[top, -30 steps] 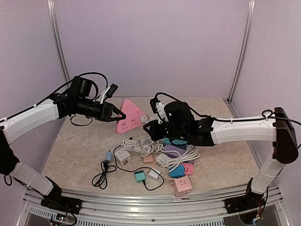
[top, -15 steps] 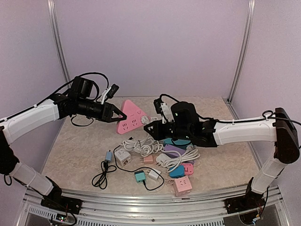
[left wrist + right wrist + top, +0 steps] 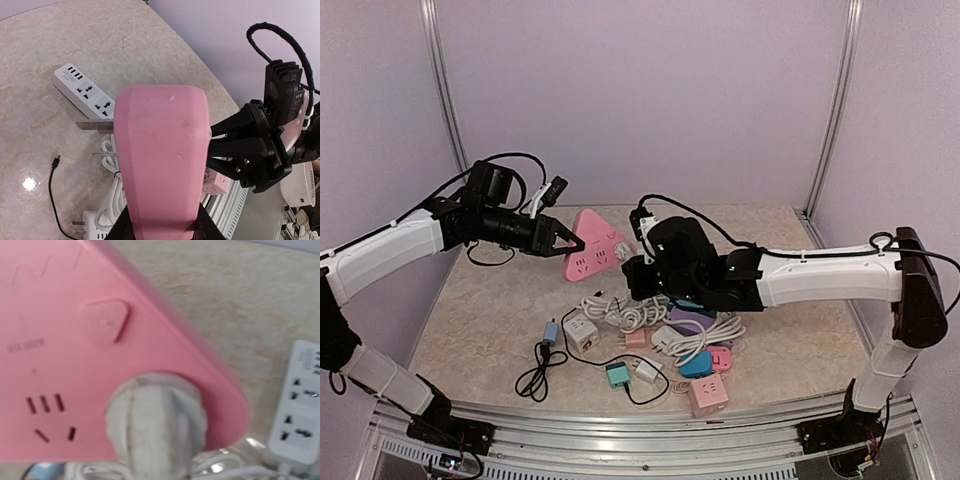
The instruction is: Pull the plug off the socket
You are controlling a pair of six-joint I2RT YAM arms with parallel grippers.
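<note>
Plug (image 3: 156,426): white, round-bodied, a bit blurred up close. It is seated in the right-hand corner of the pink face, and its thick stem runs down out of the right wrist view.
Left pincer (image 3: 565,243): clamped on the socket's left corner, with pink body filling the gap between its fingers in the left wrist view.
Socket (image 3: 592,245): a pink triangle with rounded corners, its face tilted up toward the overhead camera. It has a small triangular button near the middle and dark slots to the left of the plug.
Right pincer (image 3: 630,268): closed, pressed right in at the socket's right corner where the plug sits. Whether it actually has the plug, I can't tell.
White power strip (image 3: 85,92): flat on the worktop (image 3: 490,310), beyond the socket.
Loose chargers and cables (image 3: 650,325): piled up under the right arm.
</note>
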